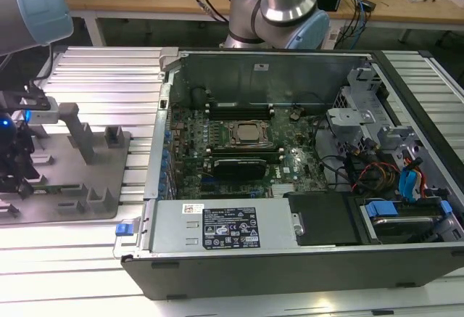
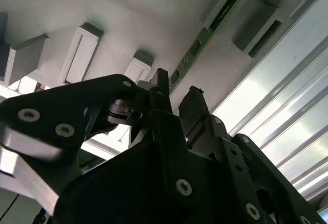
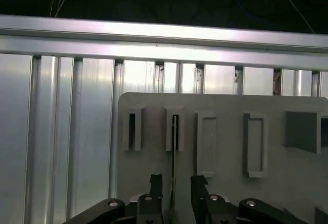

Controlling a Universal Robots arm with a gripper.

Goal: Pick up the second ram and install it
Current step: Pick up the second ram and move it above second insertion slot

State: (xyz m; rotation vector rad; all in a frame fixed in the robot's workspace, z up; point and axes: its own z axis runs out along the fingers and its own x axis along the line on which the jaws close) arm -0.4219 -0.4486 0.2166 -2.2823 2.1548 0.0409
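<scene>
The second ram [image 2: 206,38] is a thin green stick standing on edge in a slot of the grey holder plate [image 3: 225,183]. In the first wrist view the ram's edge [image 3: 173,155] runs down between my two black fingers. My gripper [image 3: 177,185] is open and straddles the stick, one finger on each side with a gap to it. The second wrist view shows the gripper [image 2: 177,92] just above the stick's near end. In the exterior view the gripper [image 1: 13,175] hangs over the holder plate [image 1: 80,186] at the exterior view's far left.
An open computer case [image 1: 290,259] lies to the exterior view's right of the plate, with the motherboard and processor socket [image 1: 246,134] inside. Upright grey pegs [image 1: 80,132] stand on the plate. The plate rests on a ribbed aluminium table [image 3: 56,131].
</scene>
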